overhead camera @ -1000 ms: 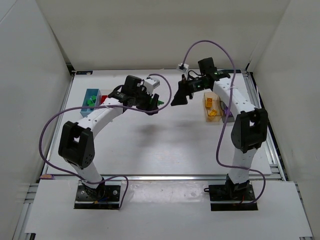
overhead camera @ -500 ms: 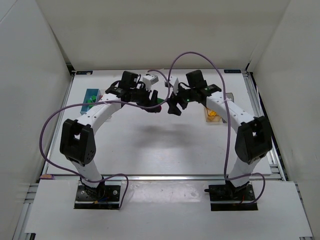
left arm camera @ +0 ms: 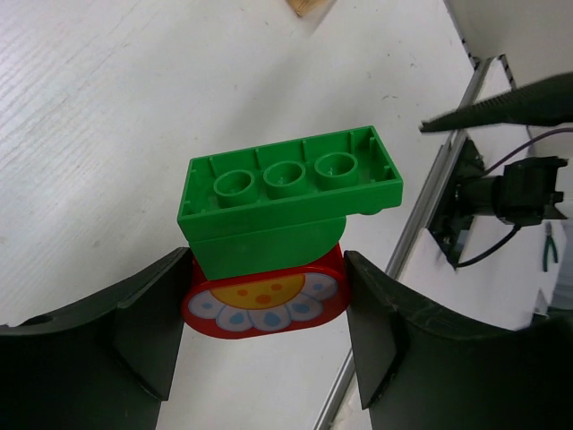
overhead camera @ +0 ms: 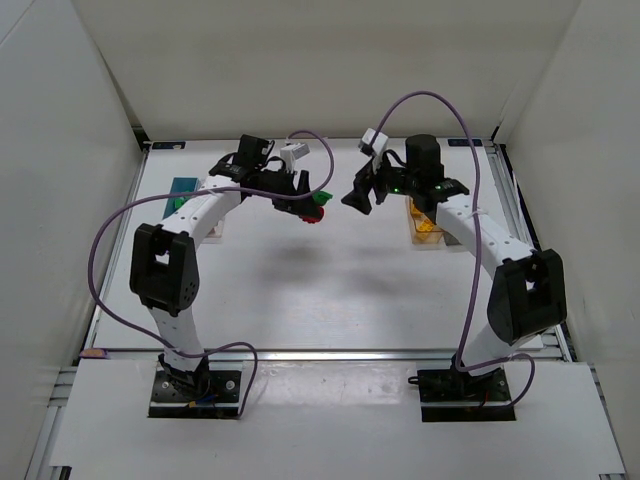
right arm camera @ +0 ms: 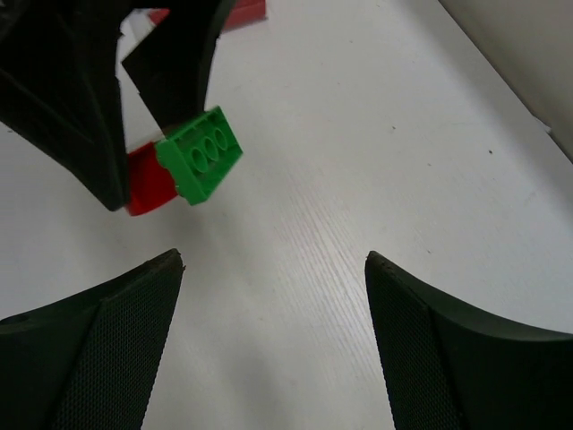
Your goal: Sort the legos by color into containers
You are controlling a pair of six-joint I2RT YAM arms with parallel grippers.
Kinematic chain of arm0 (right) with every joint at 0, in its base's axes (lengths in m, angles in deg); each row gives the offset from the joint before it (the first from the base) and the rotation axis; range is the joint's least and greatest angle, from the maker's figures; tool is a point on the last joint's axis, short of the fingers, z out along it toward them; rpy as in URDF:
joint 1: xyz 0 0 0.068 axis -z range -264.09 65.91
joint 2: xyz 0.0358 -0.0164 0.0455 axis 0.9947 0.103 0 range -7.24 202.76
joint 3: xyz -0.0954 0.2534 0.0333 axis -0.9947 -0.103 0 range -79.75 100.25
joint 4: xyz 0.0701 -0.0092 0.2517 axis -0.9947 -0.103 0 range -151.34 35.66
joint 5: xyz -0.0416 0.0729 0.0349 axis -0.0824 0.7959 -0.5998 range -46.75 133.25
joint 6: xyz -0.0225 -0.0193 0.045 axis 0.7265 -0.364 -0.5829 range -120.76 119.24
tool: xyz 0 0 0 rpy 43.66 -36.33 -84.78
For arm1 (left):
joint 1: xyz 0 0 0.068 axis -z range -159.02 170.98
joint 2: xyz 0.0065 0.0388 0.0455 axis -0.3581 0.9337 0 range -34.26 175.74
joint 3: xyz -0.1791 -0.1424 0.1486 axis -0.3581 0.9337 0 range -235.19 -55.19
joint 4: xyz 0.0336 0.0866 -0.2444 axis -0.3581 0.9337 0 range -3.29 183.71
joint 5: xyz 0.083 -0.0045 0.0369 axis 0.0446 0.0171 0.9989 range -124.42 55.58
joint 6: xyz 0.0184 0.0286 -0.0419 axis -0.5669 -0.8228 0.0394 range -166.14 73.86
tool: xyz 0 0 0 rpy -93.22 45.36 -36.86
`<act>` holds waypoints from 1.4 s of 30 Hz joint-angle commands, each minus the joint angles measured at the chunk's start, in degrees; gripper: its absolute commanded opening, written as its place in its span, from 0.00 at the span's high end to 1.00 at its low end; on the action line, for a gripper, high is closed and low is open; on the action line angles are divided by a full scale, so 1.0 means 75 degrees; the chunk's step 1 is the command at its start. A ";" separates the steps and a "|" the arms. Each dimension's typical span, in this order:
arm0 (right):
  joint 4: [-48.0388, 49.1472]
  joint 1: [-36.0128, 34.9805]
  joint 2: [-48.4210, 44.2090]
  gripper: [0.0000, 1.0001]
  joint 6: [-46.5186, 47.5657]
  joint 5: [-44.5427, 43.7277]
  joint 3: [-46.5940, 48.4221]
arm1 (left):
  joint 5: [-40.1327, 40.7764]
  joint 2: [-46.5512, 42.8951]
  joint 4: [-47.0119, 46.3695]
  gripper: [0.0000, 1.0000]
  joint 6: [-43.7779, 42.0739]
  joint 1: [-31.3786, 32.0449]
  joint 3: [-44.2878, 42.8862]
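My left gripper (left arm camera: pixel 267 309) is shut on a red lego with a flower print (left arm camera: pixel 266 303). A green lego (left arm camera: pixel 286 202) is stuck on it, its hollow underside facing the camera. The top view shows this stack (overhead camera: pixel 318 208) held above the table's far middle by the left gripper (overhead camera: pixel 306 203). My right gripper (overhead camera: pixel 358 195) hangs just right of it, open and empty. In the right wrist view the green lego (right arm camera: pixel 199 154) and red lego (right arm camera: pixel 148 181) sit ahead and left of the open right gripper (right arm camera: pixel 273 260). The orange container (overhead camera: pixel 424 222) holds yellow legos. The blue container (overhead camera: pixel 183 187) is partly hidden by the left arm.
A red piece (right arm camera: pixel 240 11) shows at the top edge of the right wrist view. The table's metal rail (left arm camera: pixel 448 170) runs along the right side. Purple cables arc over both arms. White walls close in the table on three sides.
The right gripper swung in toward the left gripper, then drew back slightly to the right. The left wrist turned, so the red lego under the green one now shows from above.
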 commanded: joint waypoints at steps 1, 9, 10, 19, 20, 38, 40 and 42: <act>0.0509 -0.0023 0.0025 0.14 -0.0435 0.0867 0.0402 | -0.0612 -0.0009 0.0174 0.90 0.0254 -0.0049 -0.0397; 0.0052 -0.0234 0.0388 0.14 -0.0471 0.1359 0.0930 | -0.0601 0.0038 0.0198 0.90 0.0313 -0.0026 -0.0468; 0.0029 -0.0280 0.0447 0.14 -0.0448 0.1383 0.0976 | -0.0612 0.0038 0.0175 0.90 0.0313 -0.0014 -0.0468; -0.0183 -0.0492 0.0787 0.20 -0.0377 0.1688 0.1363 | -0.0682 0.0097 0.0315 0.90 0.0220 0.0033 -0.0597; -0.0229 -0.0492 0.0799 0.21 -0.0366 0.1665 0.1352 | -0.0683 0.0108 0.0315 0.90 0.0220 0.0033 -0.0620; -0.0850 -0.0621 0.1162 0.71 0.0208 0.1547 0.1727 | -0.0718 0.0179 0.0502 0.90 0.0009 0.0209 -0.0749; -0.1060 -0.0632 0.1174 0.77 0.0442 0.1571 0.1750 | -0.0706 0.0190 0.0502 0.90 -0.0003 0.0220 -0.0749; -0.1120 -0.0632 0.1151 0.82 0.0548 0.1477 0.1738 | -0.0683 0.0179 0.0514 0.90 -0.0003 0.0221 -0.0773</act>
